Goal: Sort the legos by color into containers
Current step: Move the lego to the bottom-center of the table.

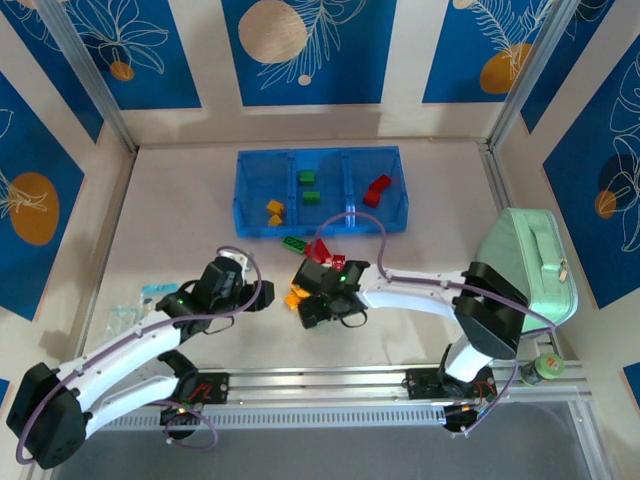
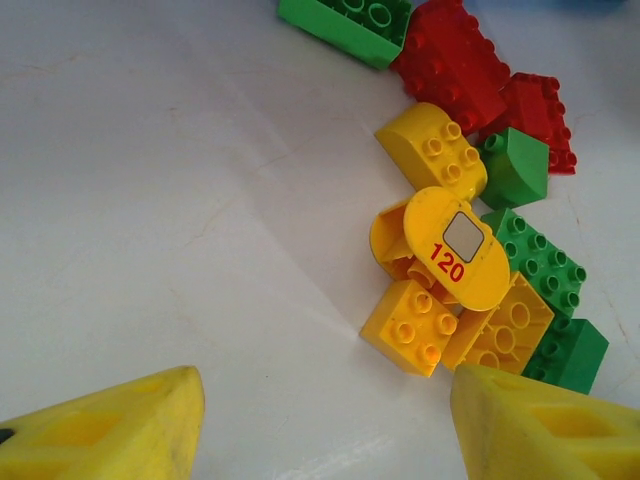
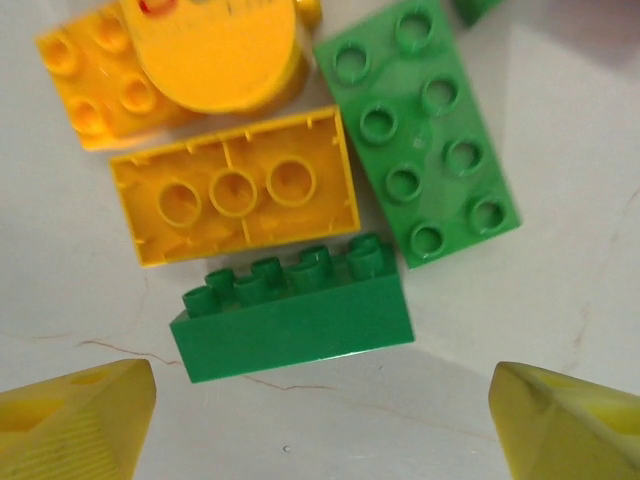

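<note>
Bench (image 1: pixel 180 200): pale top.
Containers (image 1: pixel 258 180): blue tray, far centre; yellow, green and red bricks in the left, middle and right compartments.
Left pincer (image 2: pixel 325 400): fingers apart, empty, beside the pile.
Right pincer (image 3: pixel 320 400): apart, empty, green brick (image 3: pixel 295 325) just ahead.
Legos (image 2: pixel 460 250): loose pile on bench, near the tray.

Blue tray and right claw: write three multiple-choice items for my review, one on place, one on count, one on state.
1. The yellow bricks in the blue tray lie in: A left compartment; B middle; C right.
2. Green bricks in the middle compartment: A none; B two; C five.
3. The right claw is: A shut on a red brick; B open, empty; C shut on the tray wall.
Key: A, they sit leftmost; B, two lie there; B, its fingers stand wide apart, nothing between.
</note>
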